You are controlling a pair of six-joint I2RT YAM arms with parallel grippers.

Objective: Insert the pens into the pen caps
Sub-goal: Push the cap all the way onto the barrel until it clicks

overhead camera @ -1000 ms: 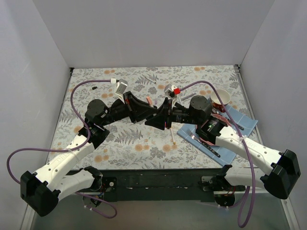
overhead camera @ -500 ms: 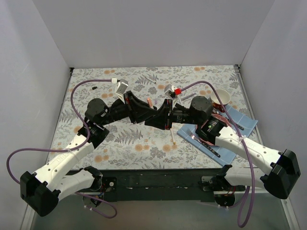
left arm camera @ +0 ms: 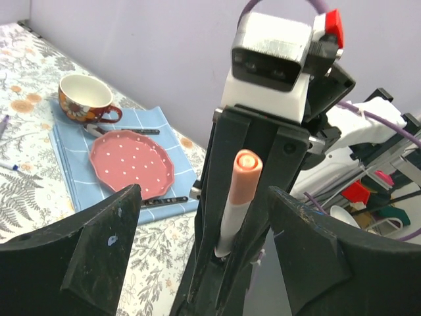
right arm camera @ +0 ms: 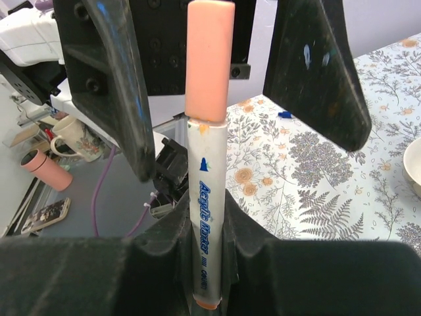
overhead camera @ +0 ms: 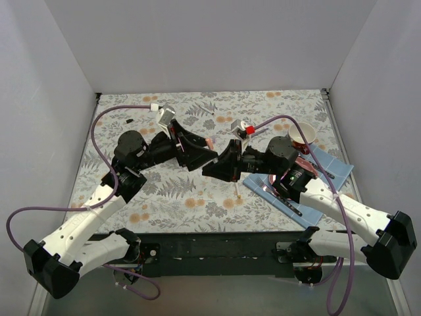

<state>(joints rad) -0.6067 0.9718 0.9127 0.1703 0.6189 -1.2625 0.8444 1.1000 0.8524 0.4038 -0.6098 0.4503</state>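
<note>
Both arms are up off the table and meet nose to nose over the middle of the floral cloth (overhead camera: pixel 168 194). My left arm comes in from 7 o'clock, elbow bent high, wrist pointing toward 3 o'clock. The left gripper (overhead camera: pixel 206 156) is released, jaws wide, one finger on each side of the cap (right arm camera: pixel 209 62) with a clear gap on both sides, touching nothing. My right arm comes in from 5 o'clock, forearm running up toward 11, wrist facing 9 o'clock. The right gripper (overhead camera: pixel 217 168) is clenched on the pen (right arm camera: pixel 206 197), gripping low on the white barrel, and the pen sticks straight out into the left jaws. The orange-pink cap sits on the pen's far end, flush against the barrel. From the top the held pen is mostly hidden between the grippers. A second pen (overhead camera: pixel 237 189) lies on the cloth at 6 o'clock below the right gripper. The blue napkin (left arm camera: pixel 72 187) with the red dotted plate (left arm camera: pixel 131 164) and the cup (left arm camera: pixel 82 99) is at 3 o'clock.
</note>
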